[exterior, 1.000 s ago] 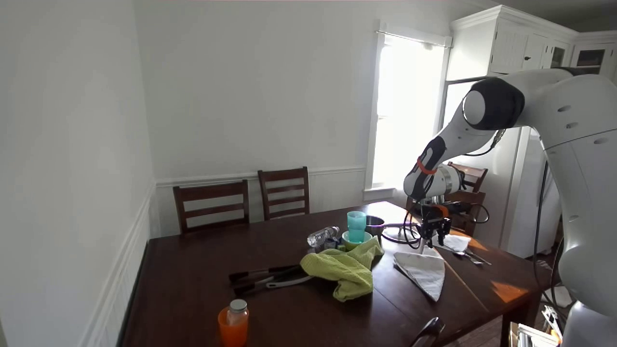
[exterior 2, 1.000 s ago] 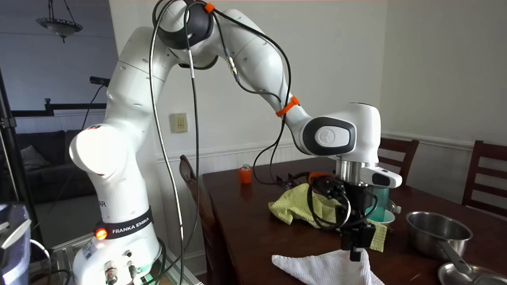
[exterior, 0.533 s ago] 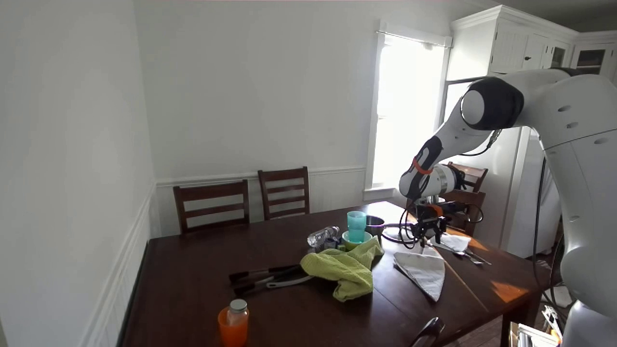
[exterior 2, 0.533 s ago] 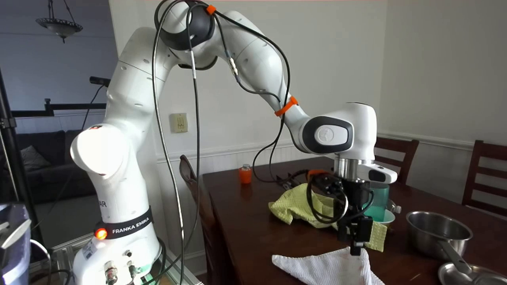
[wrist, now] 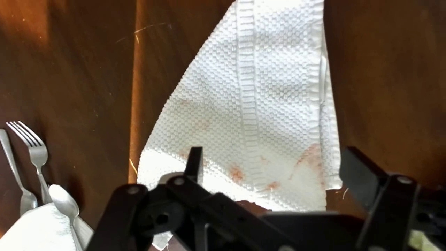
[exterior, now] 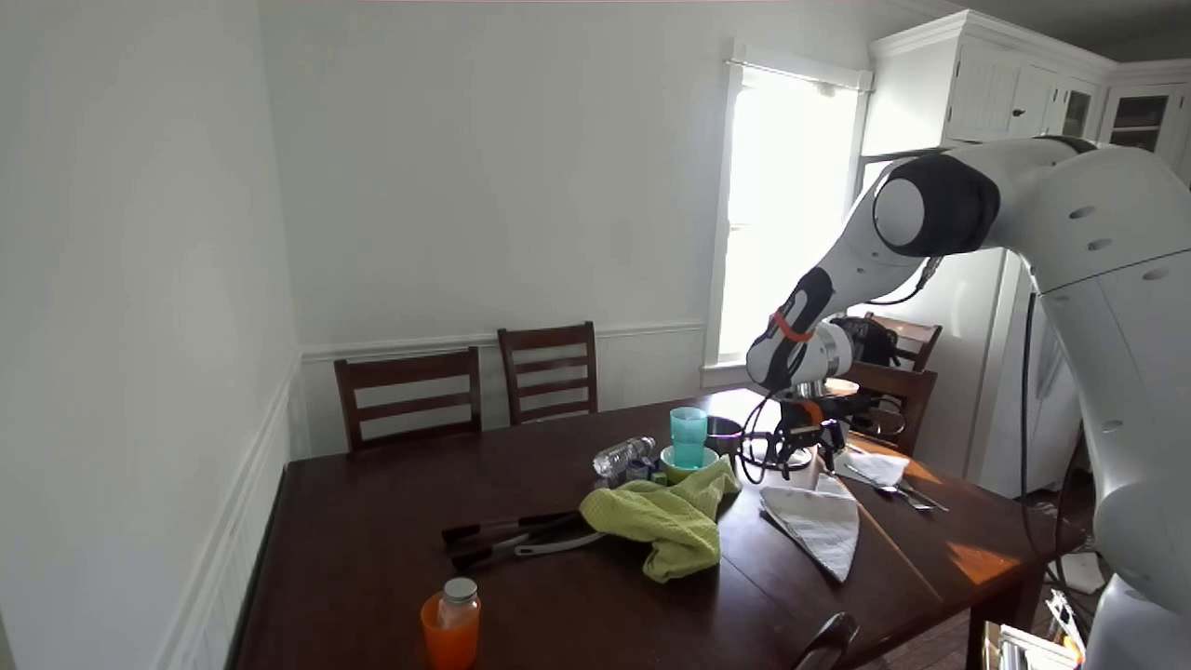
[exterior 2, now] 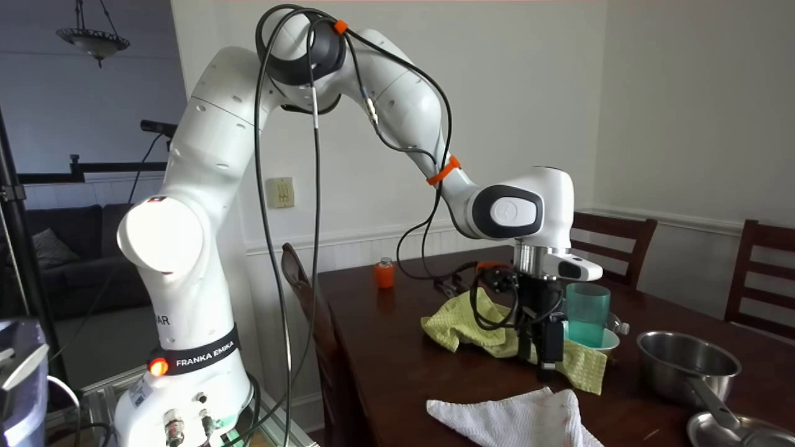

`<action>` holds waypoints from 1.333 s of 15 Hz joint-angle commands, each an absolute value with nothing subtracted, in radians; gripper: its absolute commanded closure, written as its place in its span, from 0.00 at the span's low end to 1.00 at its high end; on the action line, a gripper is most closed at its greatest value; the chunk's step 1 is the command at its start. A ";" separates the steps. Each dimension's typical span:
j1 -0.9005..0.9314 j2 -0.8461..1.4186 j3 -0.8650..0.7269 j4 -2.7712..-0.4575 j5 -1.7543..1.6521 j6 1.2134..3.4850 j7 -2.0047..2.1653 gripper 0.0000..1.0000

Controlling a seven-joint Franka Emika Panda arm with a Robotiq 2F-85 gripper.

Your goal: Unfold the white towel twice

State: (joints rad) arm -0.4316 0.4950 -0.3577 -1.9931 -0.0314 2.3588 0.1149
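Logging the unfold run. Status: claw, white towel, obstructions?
Claw open, gripping nothing. White towel folded on the table. Fork and green towel nearby, both apart from it; nothing seen lying on it.

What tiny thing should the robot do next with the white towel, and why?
I'd guess it should lower the claw toward the layered edge of the towel, ready to pinch just one layer. The claw is open and grips nothing, and the wrist view shows layers stacked along that side, which suggests there's a fold left to undo.
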 commanded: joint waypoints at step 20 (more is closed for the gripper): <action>-0.432 0.763 -0.318 -1.799 0.129 2.615 0.222 0.05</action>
